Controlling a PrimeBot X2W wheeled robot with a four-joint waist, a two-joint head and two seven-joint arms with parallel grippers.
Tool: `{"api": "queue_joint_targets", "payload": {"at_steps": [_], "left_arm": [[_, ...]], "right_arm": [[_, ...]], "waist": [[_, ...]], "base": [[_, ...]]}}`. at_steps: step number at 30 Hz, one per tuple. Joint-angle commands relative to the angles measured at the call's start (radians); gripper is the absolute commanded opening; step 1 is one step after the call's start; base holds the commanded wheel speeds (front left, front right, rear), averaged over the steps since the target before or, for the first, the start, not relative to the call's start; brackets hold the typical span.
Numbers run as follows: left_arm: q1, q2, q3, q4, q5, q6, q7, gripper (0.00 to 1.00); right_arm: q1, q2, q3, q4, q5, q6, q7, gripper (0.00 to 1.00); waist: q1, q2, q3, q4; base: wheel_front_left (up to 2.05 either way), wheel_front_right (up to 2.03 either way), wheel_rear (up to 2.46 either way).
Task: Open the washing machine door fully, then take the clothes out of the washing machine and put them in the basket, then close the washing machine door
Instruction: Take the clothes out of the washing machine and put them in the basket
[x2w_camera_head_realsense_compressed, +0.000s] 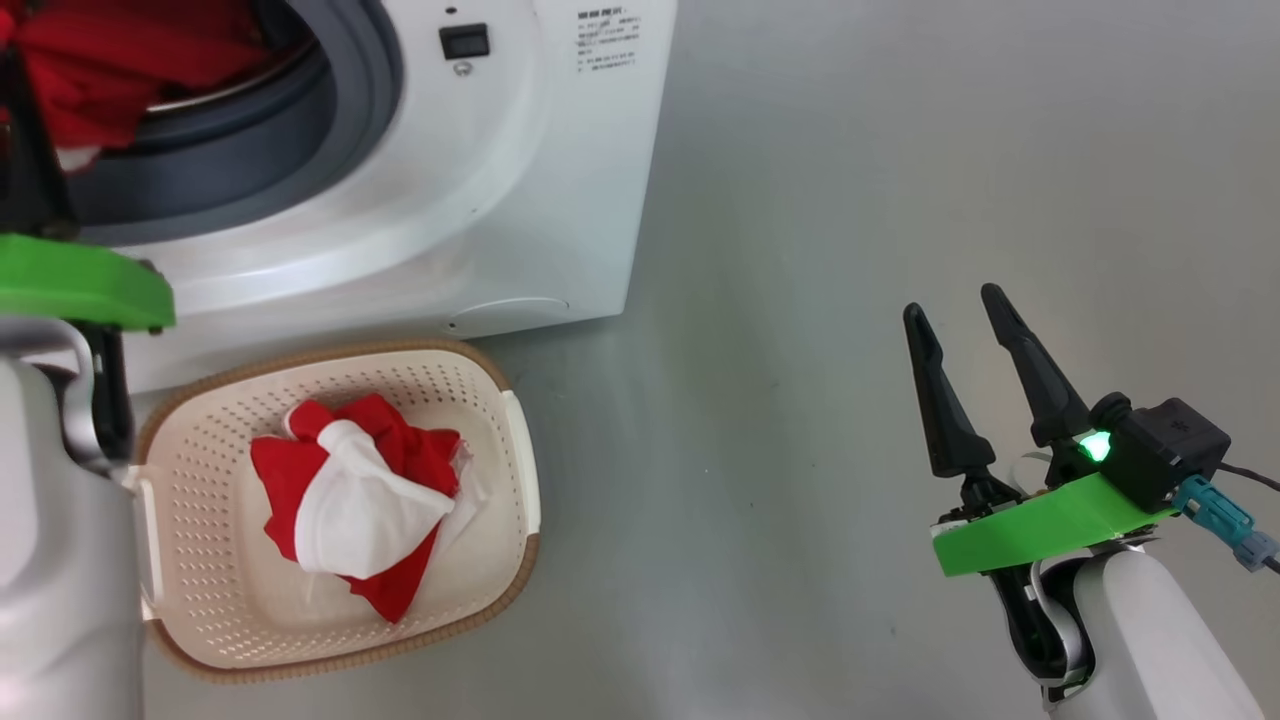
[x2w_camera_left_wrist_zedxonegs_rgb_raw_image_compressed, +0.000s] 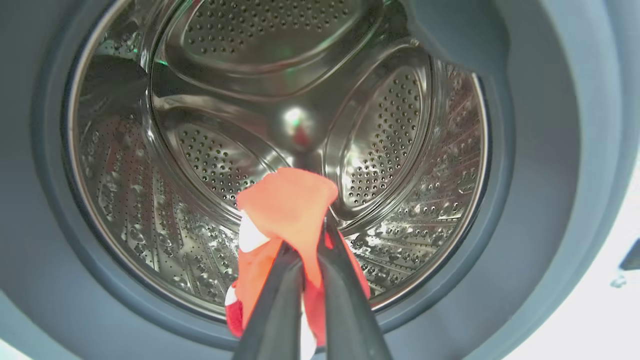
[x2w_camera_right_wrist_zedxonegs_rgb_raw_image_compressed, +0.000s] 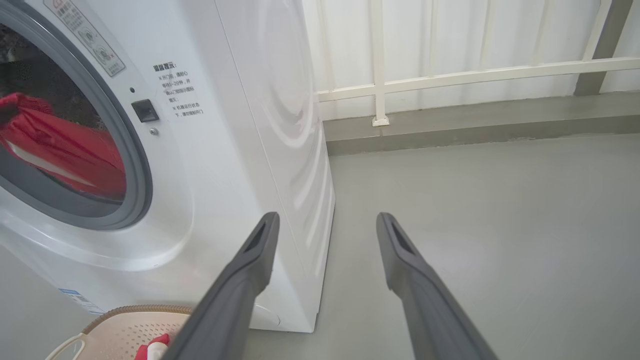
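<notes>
The washing machine (x2w_camera_head_realsense_compressed: 520, 180) stands open at the upper left of the head view; its door is out of view. In the left wrist view my left gripper (x2w_camera_left_wrist_zedxonegs_rgb_raw_image_compressed: 310, 240) is shut on red clothes (x2w_camera_left_wrist_zedxonegs_rgb_raw_image_compressed: 287, 205) with white patches, held at the mouth of the steel drum (x2w_camera_left_wrist_zedxonegs_rgb_raw_image_compressed: 210, 150). The same red clothes (x2w_camera_head_realsense_compressed: 110, 70) hang in the opening in the head view. More red and white clothes (x2w_camera_head_realsense_compressed: 350, 500) lie in the cream basket (x2w_camera_head_realsense_compressed: 215, 600) on the floor before the machine. My right gripper (x2w_camera_head_realsense_compressed: 965, 305) is open and holds nothing, well to the right over bare floor.
A grey rubber ring (x2w_camera_left_wrist_zedxonegs_rgb_raw_image_compressed: 540, 150) surrounds the drum mouth. In the right wrist view my right gripper (x2w_camera_right_wrist_zedxonegs_rgb_raw_image_compressed: 326, 217) points past the machine's side (x2w_camera_right_wrist_zedxonegs_rgb_raw_image_compressed: 295, 125) toward a white railing (x2w_camera_right_wrist_zedxonegs_rgb_raw_image_compressed: 450, 77) and a low kerb. Grey floor (x2w_camera_head_realsense_compressed: 850, 200) stretches right of the machine.
</notes>
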Motion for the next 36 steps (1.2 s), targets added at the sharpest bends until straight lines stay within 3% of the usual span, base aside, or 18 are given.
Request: {"api": "queue_joint_targets", "payload": {"at_steps": [1,19,36], "left_arm": [[0.038,0.029,0.033,-0.060,0.008,-0.009,-0.008,0.00],[0.346,-0.070,0.104,-0.421,0.037,-0.062,-0.008,0.00],[0.554,-0.124,0.128,-0.720,0.015,-0.071,-0.008,0.00]], "right_arm": [[0.019,-0.009,0.012,-0.022,-0.009,0.006,-0.006,1.00],[0.089,-0.025,-0.021,-0.025,-0.012,0.006,-0.006,1.00],[0.155,-0.036,-0.036,-0.028,-0.012,0.006,-0.006,1.00]], "waist": [[0.0000,0.0000,-0.020,0.011],[0.0000,0.0000,-0.131,0.046],[0.0000,0.0000,-0.212,0.056]], "base": [[0.00,0.00,0.00],[0.00,0.00,0.00],[0.00,0.00,0.00]]}}
